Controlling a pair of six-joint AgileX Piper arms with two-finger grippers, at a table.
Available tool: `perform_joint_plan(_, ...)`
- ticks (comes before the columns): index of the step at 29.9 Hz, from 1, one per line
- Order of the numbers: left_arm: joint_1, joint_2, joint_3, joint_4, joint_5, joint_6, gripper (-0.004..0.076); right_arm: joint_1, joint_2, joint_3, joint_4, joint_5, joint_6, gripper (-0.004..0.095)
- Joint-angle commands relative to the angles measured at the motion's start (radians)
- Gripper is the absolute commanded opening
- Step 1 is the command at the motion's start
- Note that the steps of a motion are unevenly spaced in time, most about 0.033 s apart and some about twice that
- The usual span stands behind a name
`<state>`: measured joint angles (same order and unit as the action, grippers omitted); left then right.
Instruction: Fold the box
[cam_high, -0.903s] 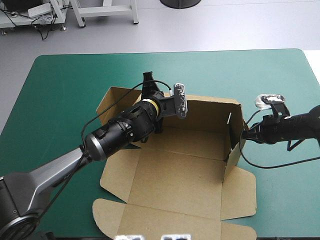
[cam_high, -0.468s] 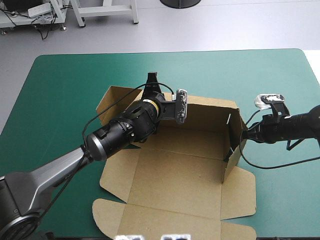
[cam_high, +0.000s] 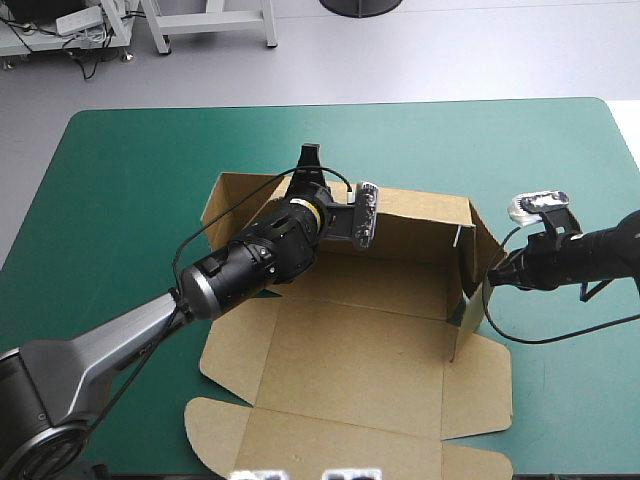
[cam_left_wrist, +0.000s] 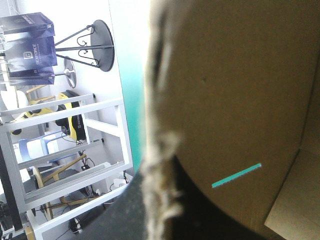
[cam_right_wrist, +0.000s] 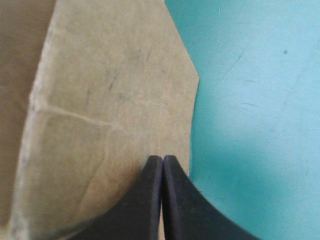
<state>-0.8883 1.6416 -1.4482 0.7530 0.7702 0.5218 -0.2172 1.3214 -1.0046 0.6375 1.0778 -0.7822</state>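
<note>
Centrally on the teal-green cover (cam_high: 120, 200), the brown box (cam_high: 360, 340) sits half-formed: back and right walls raised, near flaps flat. The left gripper (cam_high: 308, 168) pinches the back wall's edge; the right gripper (cam_right_wrist: 162, 161), fingers together, touches the right wall.

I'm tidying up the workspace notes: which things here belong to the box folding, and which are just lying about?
In the job: the brown box, walls partly raised; left claw, shut on its far wall; right claw, shut, at its right wall.
Just there: only the teal-green table cover under it.
</note>
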Motion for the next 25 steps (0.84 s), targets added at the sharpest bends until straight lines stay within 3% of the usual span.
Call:
perform_joint_plan(1, -0.001, -0.025, -0.018, -0.001, 0.056, -0.001, -0.001, 0.0, -0.032, -0.019, -0.001, -0.022, 0.009, 0.0063)
perform_joint_plan(7, -0.001, -0.025, -0.018, -0.001, 0.056, -0.007, -0.001, 0.0, -0.032, -0.019, -0.003, -0.019, 0.015, 0.0283)
perform_joint_plan(17, -0.001, -0.025, -0.018, -0.001, 0.056, -0.009, -0.001, 0.0, -0.032, -0.019, -0.024, 0.087, 0.015, 0.0302)
perform_joint_plan(25, -0.001, -0.025, -0.018, -0.001, 0.056, -0.015, -0.001, 0.0, -0.032, -0.019, -0.014, 0.138, -0.06, 0.0384)
